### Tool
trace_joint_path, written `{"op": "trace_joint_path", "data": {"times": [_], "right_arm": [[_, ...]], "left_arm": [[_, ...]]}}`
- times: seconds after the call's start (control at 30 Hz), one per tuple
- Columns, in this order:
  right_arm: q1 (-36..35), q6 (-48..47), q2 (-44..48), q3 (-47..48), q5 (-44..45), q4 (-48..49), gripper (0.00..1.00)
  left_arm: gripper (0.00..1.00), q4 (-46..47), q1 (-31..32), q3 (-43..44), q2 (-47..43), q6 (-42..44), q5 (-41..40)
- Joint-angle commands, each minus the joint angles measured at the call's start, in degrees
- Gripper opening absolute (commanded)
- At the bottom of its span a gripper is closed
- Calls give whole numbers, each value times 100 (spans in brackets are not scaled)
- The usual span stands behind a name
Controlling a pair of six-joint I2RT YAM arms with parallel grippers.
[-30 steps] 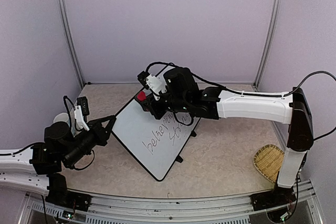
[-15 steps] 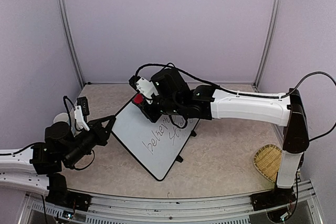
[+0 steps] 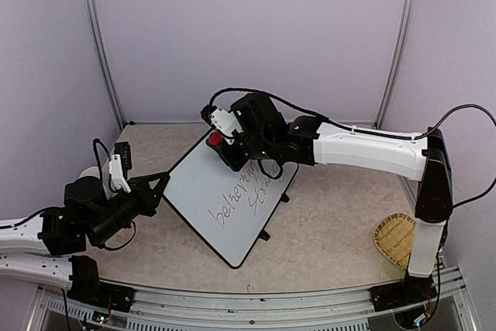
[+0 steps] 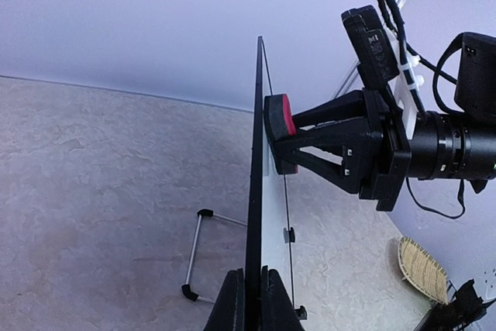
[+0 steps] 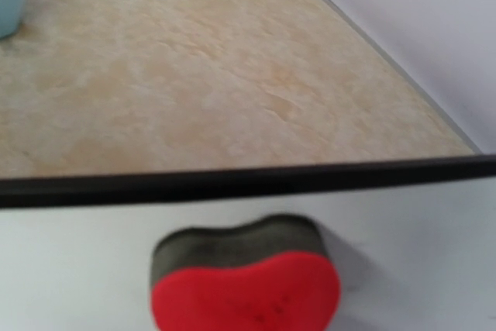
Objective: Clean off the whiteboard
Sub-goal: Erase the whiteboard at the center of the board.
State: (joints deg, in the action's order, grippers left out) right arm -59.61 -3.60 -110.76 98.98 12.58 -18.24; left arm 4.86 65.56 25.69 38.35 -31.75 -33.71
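- Right end effector (image 3: 220,145): closed on an eraser (image 5: 246,284), one finger on each side. Located left of centre in the top view.
- Eraser: heart-shaped, red back, dark felt face. The felt face is pressed against the whiteboard (image 3: 198,191), just inside the board's upper left edge.
- Left end effector (image 4: 251,300): closed on the whiteboard's edge, with the thin black frame pinched between both fingers at the bottom centre of the left wrist view. It sits at the board's left corner in the top view.
- Whiteboard: large white panel with black frame and rounded corners, lying diagonally at the centre left of the top view. It is seen edge-on as a vertical line in the left wrist view.
- Handwriting (image 3: 246,195): two lines of black script on the board's right half, below and right of the eraser. The first line reads roughly "believing".
- Feet (image 3: 265,234): two small black tabs on the board's lower right edge.
- Wire stand (image 4: 198,253): thin bent rod with black tips, behind the board on the table (image 3: 333,222).
- Basket (image 3: 397,239): woven and shallow, at the lower right of the top view, well apart from the board.
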Motion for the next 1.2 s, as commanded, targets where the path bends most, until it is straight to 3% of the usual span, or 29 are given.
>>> {"op": "trace_joint_path", "data": {"times": [0.0,1.17], "right_arm": [[281,-65,-352,214,122,-383,16],[1519,-528,-1409,1876,961,-926,17]], "left_arm": [[0,-661,193,226,13,423,1149],[0,-844,193,454,141,562,1524]]}}
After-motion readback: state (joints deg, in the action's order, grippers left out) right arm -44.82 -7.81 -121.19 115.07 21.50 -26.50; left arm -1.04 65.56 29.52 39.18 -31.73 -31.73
